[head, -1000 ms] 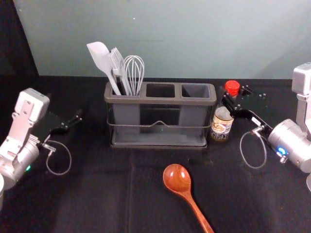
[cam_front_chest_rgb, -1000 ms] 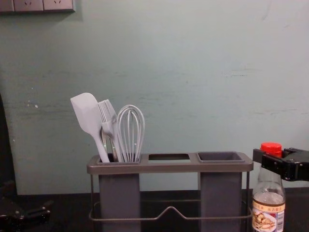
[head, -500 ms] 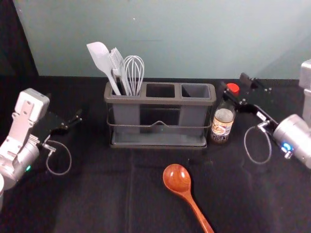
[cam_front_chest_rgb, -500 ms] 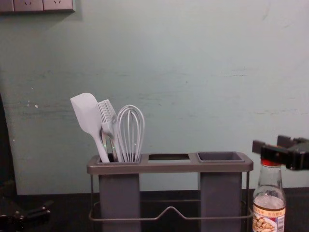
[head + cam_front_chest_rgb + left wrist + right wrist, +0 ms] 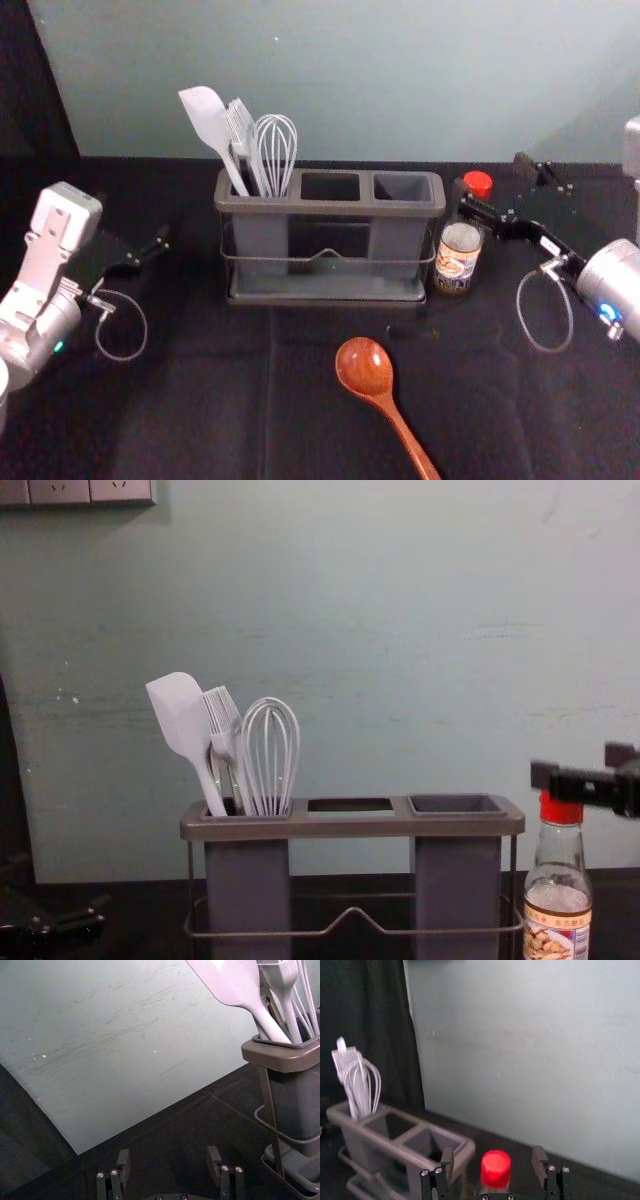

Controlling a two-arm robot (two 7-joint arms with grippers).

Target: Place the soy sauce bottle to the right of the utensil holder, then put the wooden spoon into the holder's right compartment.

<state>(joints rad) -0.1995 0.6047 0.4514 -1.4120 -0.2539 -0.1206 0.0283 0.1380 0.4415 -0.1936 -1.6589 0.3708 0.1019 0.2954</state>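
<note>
The soy sauce bottle (image 5: 457,258) stands upright on the table, just right of the utensil holder (image 5: 332,296). My right gripper (image 5: 495,184) is open around and slightly above the bottle's red cap; in the right wrist view the cap (image 5: 495,1169) sits between the spread fingers of the right gripper (image 5: 493,1162), touching neither. The wooden spoon (image 5: 366,370) lies in front of the holder, bowl toward it. The holder's right compartment (image 5: 403,187) has nothing in it. My left gripper (image 5: 135,240) stays parked at the left; in its wrist view the left gripper (image 5: 168,1164) is open and empty.
A white spatula (image 5: 208,122), a brush and a whisk (image 5: 276,150) stand in the holder's left compartment, rising above its rim. The middle compartment (image 5: 330,187) is between the other two. Behind the dark table (image 5: 200,400) rises a pale wall.
My right gripper has opened, risen and drawn back a little to the right, letting go of the bottle's neck. The bottle stays standing beside the holder. My left gripper has not moved.
</note>
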